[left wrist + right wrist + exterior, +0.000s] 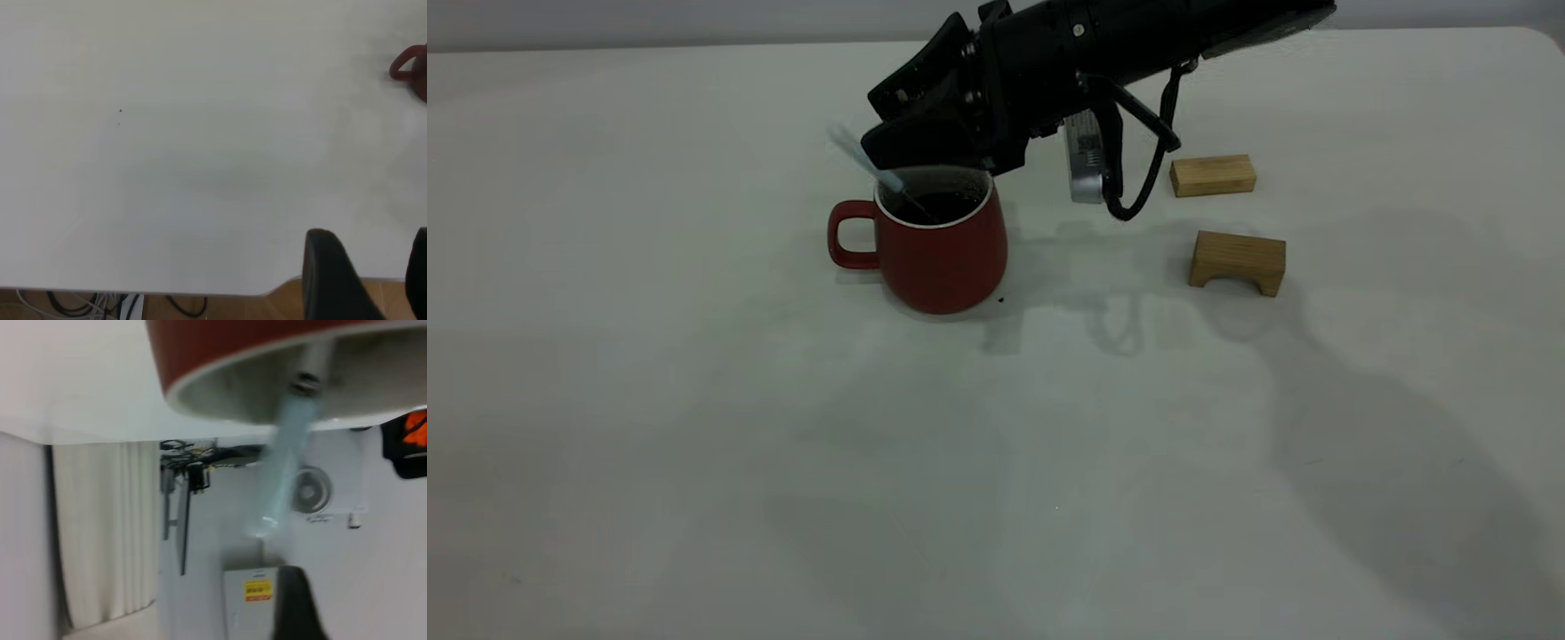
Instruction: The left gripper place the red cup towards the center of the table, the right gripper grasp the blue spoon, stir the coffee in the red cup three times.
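Just below the right gripper (911, 147), the red cup (943, 249) stands on the table (694, 400), with the blue spoon (867, 164) slanting into the coffee (938, 206). Its fingers are opening, not pinching the handle. If the stir swings too wide, the spoon could push the rim, slop coffee or tip the cup. Well away from it, the left gripper (363, 280) waits with fingers parted, empty.

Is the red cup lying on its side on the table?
No, the red cup stands upright on the table, with the blue spoon leaning in it.
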You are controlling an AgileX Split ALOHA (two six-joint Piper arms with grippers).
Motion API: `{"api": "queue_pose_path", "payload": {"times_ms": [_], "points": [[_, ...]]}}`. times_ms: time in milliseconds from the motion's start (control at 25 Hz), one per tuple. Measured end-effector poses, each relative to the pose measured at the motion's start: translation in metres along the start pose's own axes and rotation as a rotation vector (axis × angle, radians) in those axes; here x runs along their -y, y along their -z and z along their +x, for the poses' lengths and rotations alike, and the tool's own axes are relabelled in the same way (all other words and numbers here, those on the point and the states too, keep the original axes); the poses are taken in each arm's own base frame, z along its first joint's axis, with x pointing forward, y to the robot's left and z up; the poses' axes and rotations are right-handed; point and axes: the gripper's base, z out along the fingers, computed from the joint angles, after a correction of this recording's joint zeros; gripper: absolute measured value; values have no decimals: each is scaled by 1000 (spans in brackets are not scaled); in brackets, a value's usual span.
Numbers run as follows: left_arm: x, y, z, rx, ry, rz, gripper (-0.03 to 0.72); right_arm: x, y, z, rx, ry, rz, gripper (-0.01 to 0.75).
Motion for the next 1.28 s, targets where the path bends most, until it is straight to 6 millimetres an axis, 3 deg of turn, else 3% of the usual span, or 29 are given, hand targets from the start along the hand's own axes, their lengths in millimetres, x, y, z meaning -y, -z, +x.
{"api": "queue_pose_path", "payload": {"times_ms": [80, 200, 360, 600, 800, 1120, 1280], "points": [[0, 0, 0, 0, 0, 0, 353, -1, 5, 12, 12, 51, 13, 589], [0, 0, 0, 0, 0, 0, 353, -5, 22, 48, 42, 187, 28, 592], [0, 0, 0, 0, 0, 0, 353, -4, 58, 105, 168, 473, 64, 544], [0, 0, 0, 0, 0, 0, 353, 13, 123, 187, 371, 866, 93, 458], [0, 0, 0, 0, 0, 0, 353, 44, 166, 242, 377, 1124, 151, 391], [0, 0, 0, 0, 0, 0, 353, 97, 228, 303, 415, 1954, 315, 307], [0, 0, 0, 0, 0, 0, 353, 136, 266, 330, 505, 2203, 313, 274]]}}
